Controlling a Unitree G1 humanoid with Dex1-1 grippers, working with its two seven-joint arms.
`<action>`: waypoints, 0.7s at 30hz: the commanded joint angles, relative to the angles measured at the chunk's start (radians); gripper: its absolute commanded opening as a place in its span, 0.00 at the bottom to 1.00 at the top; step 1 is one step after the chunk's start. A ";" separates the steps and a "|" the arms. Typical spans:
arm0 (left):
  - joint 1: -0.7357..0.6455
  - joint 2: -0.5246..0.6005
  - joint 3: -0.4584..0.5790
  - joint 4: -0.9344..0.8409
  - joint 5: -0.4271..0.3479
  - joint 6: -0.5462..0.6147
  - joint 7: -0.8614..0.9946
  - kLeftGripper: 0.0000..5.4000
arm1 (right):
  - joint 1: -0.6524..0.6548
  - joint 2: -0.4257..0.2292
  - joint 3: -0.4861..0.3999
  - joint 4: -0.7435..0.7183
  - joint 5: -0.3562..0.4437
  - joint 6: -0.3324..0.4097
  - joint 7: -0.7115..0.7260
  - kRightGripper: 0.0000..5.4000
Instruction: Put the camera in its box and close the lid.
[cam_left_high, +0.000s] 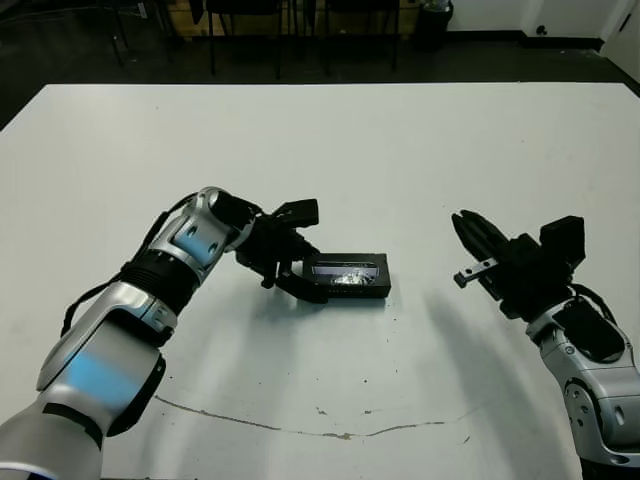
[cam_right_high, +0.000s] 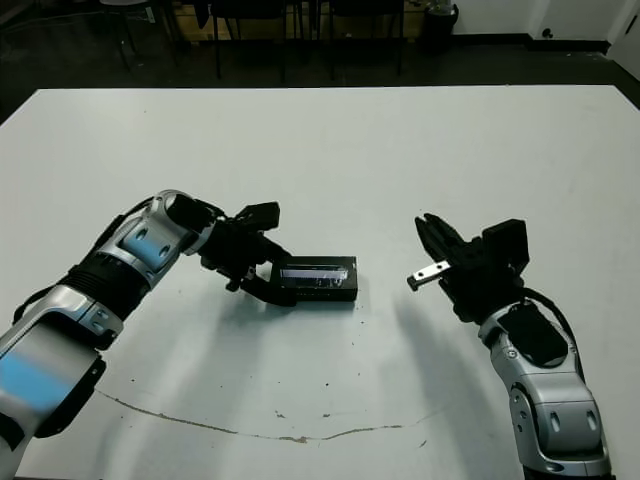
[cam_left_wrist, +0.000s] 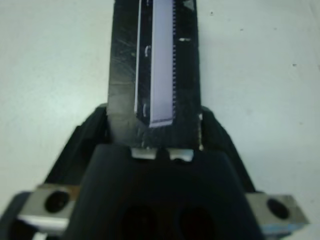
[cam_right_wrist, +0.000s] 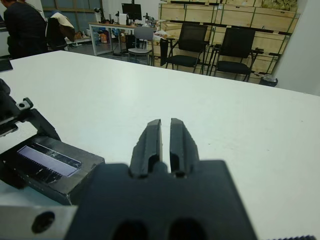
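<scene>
The box (cam_left_high: 355, 291) lies about midway between the table's left and right sides, a small black case. The lid (cam_left_high: 345, 268) rests flat on top of it, its glossy patterned panel facing up. The camera is hidden from every view. My left gripper (cam_left_high: 308, 252) is open at the box's left end, one finger behind that end and the other in front of it. In the left wrist view the lid (cam_left_wrist: 162, 60) runs straight out between the two fingers. My right gripper (cam_left_high: 470, 235) hovers shut and empty well to the right of the box. The right wrist view shows the box (cam_right_wrist: 75, 185) off to one side.
A thin brown crack line (cam_left_high: 300, 430) crosses the table near its front edge. Black chairs (cam_right_wrist: 235, 50) stand beyond the far edge, and a person (cam_right_wrist: 22, 30) stands past the table's corner. Bare white tabletop (cam_left_high: 420, 160) spreads behind and between the arms.
</scene>
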 joint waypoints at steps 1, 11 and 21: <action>0.090 -0.013 -0.072 0.048 0.071 -0.007 0.006 0.73 | 0.006 -0.003 0.002 0.006 -0.004 0.010 -0.003 0.00; 0.093 0.018 -0.068 0.076 0.069 -0.118 -0.033 1.00 | -0.002 -0.004 0.005 0.008 -0.005 0.013 -0.001 0.00; 0.138 0.115 -0.049 0.048 0.063 -0.173 -0.062 1.00 | -0.016 -0.002 0.007 0.021 0.002 0.019 0.004 0.00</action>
